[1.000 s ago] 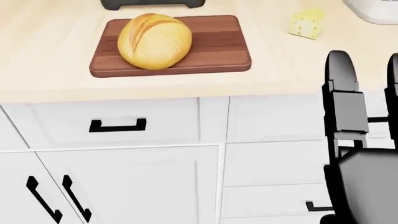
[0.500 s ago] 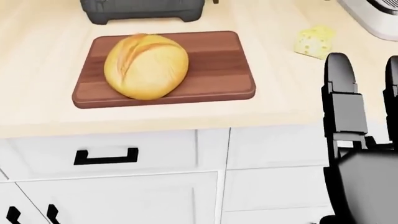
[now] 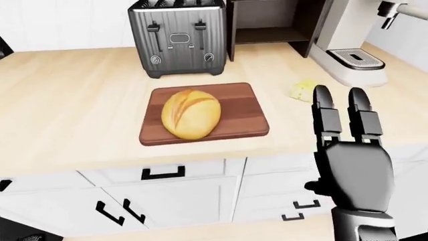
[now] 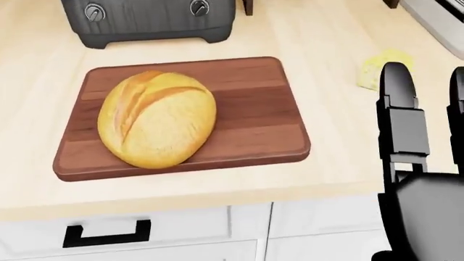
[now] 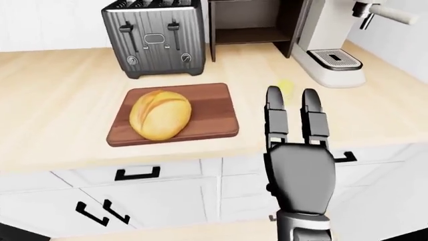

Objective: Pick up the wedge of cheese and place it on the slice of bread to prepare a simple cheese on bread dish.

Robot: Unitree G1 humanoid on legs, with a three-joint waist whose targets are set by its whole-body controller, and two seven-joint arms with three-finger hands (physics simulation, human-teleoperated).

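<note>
A round golden loaf of bread [image 3: 190,113] lies on a dark wooden cutting board [image 3: 241,108] near the counter's edge. The pale yellow wedge of cheese [image 3: 301,91] sits on the counter to the right of the board, partly hidden behind my right hand's fingers. In the head view only a piece of the cheese [image 4: 376,66] shows beside a black finger. My right hand [image 3: 341,98] is raised upright below and right of the cheese, fingers straight and apart, holding nothing. My left hand does not show in any view.
A steel toaster [image 3: 177,37] stands above the board. A white coffee machine [image 3: 347,50] sits at the upper right, with a dark open cubby [image 3: 264,22] beside it. White drawers with black handles [image 3: 162,173] run below the counter's edge.
The camera has moved closer to the counter: board, bread and cheese have slid down the head view and grown larger, and the toaster has come in. The right hand keeps its place in the view.
</note>
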